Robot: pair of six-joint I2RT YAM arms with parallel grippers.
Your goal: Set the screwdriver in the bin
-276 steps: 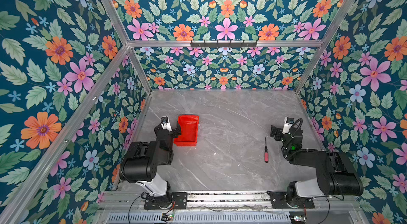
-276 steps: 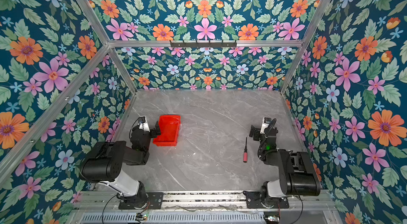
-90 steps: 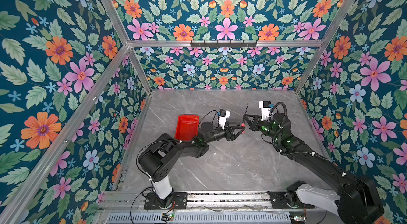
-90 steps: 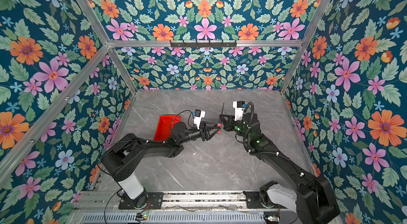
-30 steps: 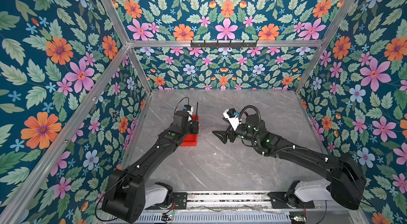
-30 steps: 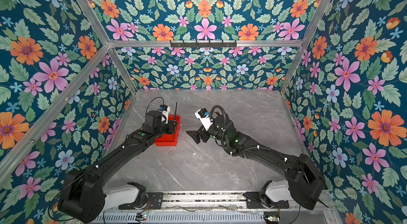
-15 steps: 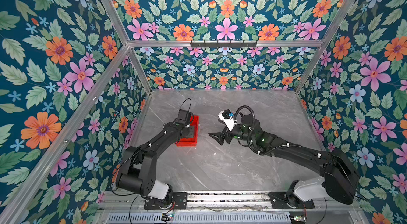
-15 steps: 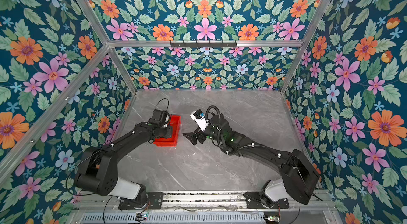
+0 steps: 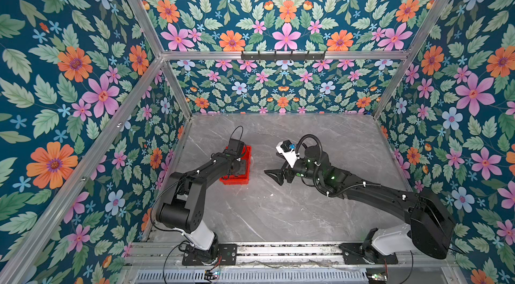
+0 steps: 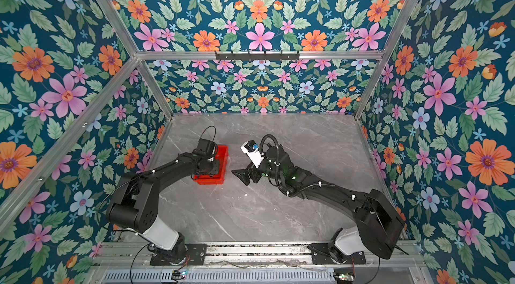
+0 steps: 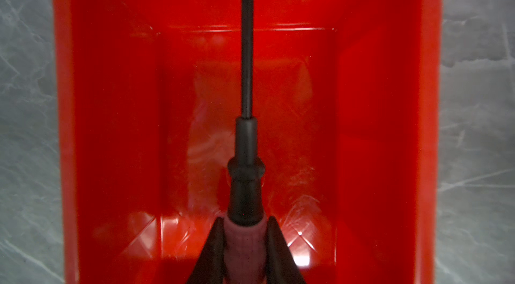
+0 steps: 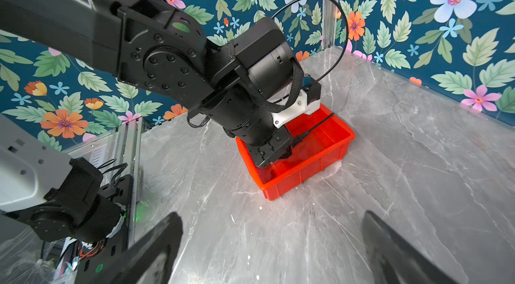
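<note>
The red bin [image 9: 234, 180] [image 10: 209, 180] stands on the grey table at the left. My left gripper [image 11: 245, 219] is down inside the bin [image 11: 111, 101] and shut on the pinkish handle of the screwdriver [image 11: 244, 243]. The black shaft points along the bin's length, just above its floor. In the right wrist view the left gripper [image 12: 278, 154] sits low in the bin [image 12: 306, 165], and the screwdriver [image 12: 317, 127] shaft slants over the bin's inside. In both top views my right gripper [image 9: 274, 177] [image 10: 243, 175] [image 12: 271, 218] hangs open and empty to the right of the bin.
Flowered walls [image 9: 83, 101] with aluminium posts close in the table on three sides; the bin stands near the left wall. The arms' bases sit on a rail [image 9: 278, 252] at the front edge. Small white specks [image 12: 249, 257] lie on the grey table.
The left arm has drawn back and lowered, bringing the screwdriver from above the bin down inside it. The right gripper, still open, has shifted slightly toward the left and the front.
</note>
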